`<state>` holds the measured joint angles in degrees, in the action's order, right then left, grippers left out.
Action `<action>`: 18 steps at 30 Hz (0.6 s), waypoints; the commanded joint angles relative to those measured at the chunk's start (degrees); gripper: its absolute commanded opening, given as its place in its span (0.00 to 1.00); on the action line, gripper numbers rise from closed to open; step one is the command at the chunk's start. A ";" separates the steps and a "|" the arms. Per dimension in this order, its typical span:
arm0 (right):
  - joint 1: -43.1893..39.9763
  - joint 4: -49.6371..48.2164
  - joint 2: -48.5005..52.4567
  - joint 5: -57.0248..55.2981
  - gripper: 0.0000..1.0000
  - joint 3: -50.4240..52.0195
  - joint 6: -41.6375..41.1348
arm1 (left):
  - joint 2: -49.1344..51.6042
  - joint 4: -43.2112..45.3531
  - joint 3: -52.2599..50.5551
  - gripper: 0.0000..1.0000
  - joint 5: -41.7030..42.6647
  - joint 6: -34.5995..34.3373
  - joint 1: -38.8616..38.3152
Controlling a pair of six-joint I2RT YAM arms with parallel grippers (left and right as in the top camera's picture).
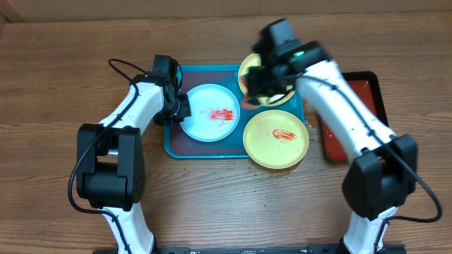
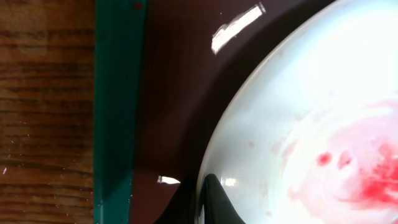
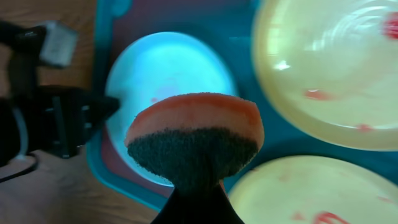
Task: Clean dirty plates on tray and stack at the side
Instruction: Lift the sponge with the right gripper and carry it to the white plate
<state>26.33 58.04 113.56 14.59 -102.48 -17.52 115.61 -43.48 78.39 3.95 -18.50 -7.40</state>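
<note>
The teal tray (image 1: 171, 146) holds three plates. The pale blue-white plate (image 1: 210, 113) lies at its left with a red smear. One yellow-green plate (image 1: 276, 138) with a smear overhangs the front right rim. The other (image 1: 248, 68) is at the back right, partly hidden by my right arm. My left gripper (image 1: 181, 109) pinches the left rim of the blue-white plate (image 2: 298, 124), one finger (image 2: 210, 200) on top of it. My right gripper (image 1: 263, 89) hovers above the tray, shut on an orange sponge with a dark scouring face (image 3: 193, 140).
A dark-red tray with a black rim (image 1: 361, 88) lies right of the teal tray, partly under my right arm. The teal rim (image 2: 118, 112) borders bare wooden table (image 2: 43, 112) on the left. My left arm shows in the right wrist view (image 3: 50, 118).
</note>
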 commanded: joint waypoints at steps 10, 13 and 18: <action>8.41 -6.93 10.86 -14.36 0.04 -1.53 -4.85 | 1.29 -0.85 -1.31 0.04 2.10 -0.37 -0.13; 8.48 -7.91 12.07 -16.41 0.04 -1.53 -4.85 | 1.29 -0.85 -1.31 0.05 2.08 -0.37 -0.13; 8.48 -9.46 15.98 -16.48 0.04 -1.51 -5.27 | 1.29 -0.83 -1.31 0.05 2.05 -0.37 -0.13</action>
<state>34.92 49.19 126.96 0.40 -102.98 -22.09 115.61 -43.70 78.39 5.21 -18.50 -7.40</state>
